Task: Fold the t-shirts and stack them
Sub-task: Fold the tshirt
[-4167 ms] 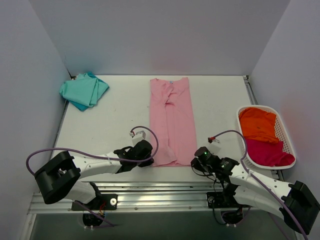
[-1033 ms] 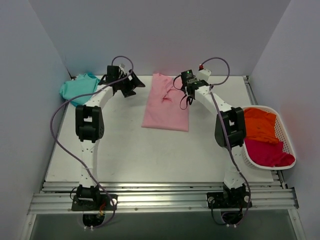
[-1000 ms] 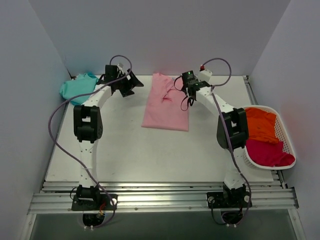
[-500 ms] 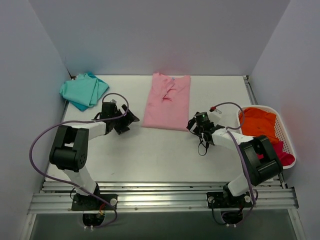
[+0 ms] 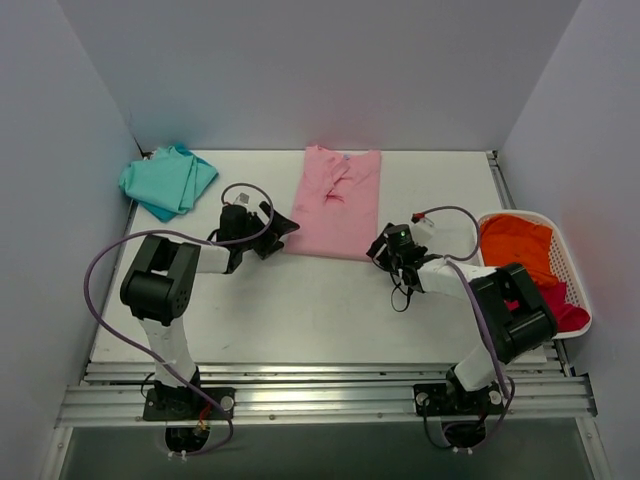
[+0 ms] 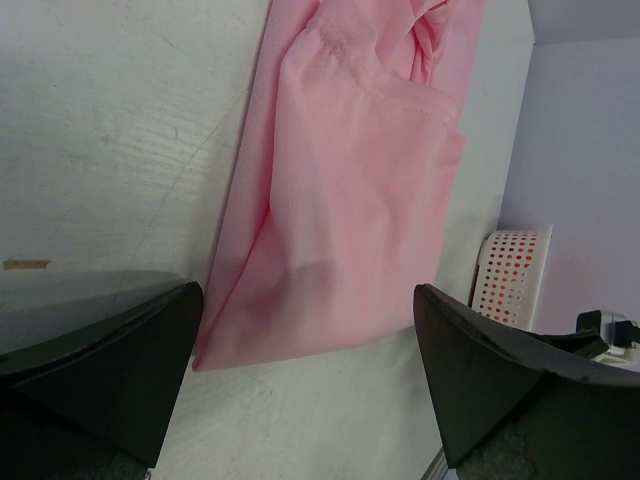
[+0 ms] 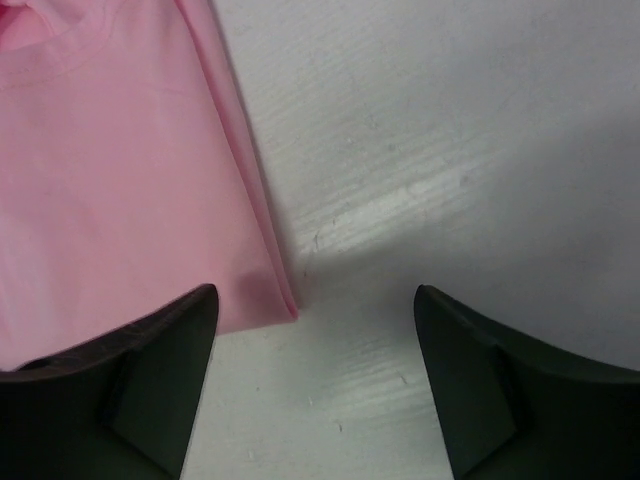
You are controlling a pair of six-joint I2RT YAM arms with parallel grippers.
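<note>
Jaws gape empty on left gripper [image 5: 283, 226] and right gripper [image 5: 379, 249]. The pink t-shirt [image 5: 335, 205] lies between, toward the table's [image 5: 300, 310] far edge.

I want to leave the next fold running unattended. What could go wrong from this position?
1. The right gripper is open with only the very corner of the pink t-shirt between its jaws. It may close on one layer or miss the cloth, so the fold could drag crooked.
2. The left gripper, also open, straddles a rumpled near corner, where the folded layers could separate when lifted.
</note>
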